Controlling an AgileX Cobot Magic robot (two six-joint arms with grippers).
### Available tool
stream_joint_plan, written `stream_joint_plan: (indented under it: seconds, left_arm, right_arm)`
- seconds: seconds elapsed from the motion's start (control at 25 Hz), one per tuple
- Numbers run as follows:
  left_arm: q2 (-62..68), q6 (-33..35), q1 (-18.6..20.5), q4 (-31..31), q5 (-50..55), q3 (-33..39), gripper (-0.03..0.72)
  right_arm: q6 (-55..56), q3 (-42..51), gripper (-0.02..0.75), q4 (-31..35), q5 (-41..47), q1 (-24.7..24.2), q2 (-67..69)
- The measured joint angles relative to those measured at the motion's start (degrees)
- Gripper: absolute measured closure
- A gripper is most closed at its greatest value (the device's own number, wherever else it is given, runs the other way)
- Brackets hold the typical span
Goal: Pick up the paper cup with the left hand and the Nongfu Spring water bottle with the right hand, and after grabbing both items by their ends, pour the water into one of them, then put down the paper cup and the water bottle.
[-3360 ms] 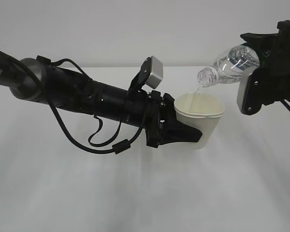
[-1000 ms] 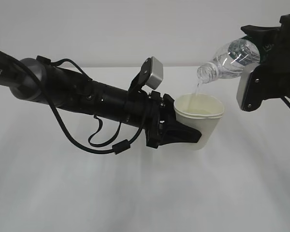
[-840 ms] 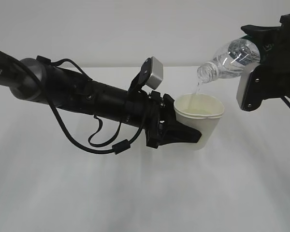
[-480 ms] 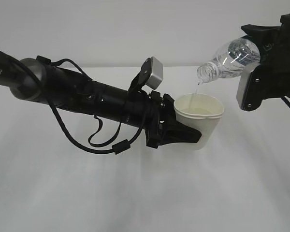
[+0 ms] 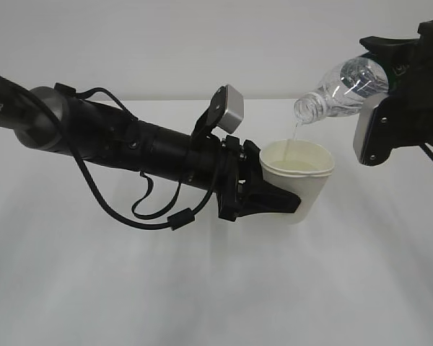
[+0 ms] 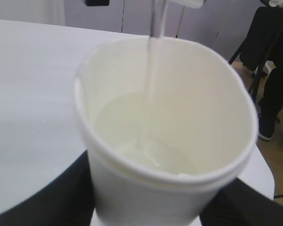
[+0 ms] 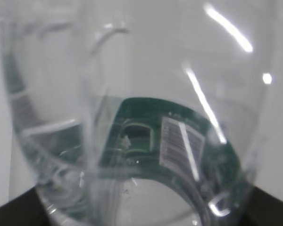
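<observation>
Pouring water (image 6: 153,70) into paper cup (image 5: 298,180) above table (image 5: 202,288).

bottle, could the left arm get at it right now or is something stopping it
Probably not. The left jaws are closed around the cup, which is taking a thin stream from the bottle; the right gripper already holds the bottle's base. Reaching over would mean putting the cup down first.

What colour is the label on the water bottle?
Dark green, with a white barcode patch; the label on the bottle shows best in the right wrist view.
</observation>
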Motion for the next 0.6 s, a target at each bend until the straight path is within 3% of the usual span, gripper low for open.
stream_joint_plan:
  seconds: [0.6]
  left_arm:
    - [0.0, 0.0, 0.0, 0.0, 0.1, 0.0, 0.259]
  right_arm:
    - [-0.2, 0.0, 0.265, 0.0, -0.1, 0.0, 0.0]
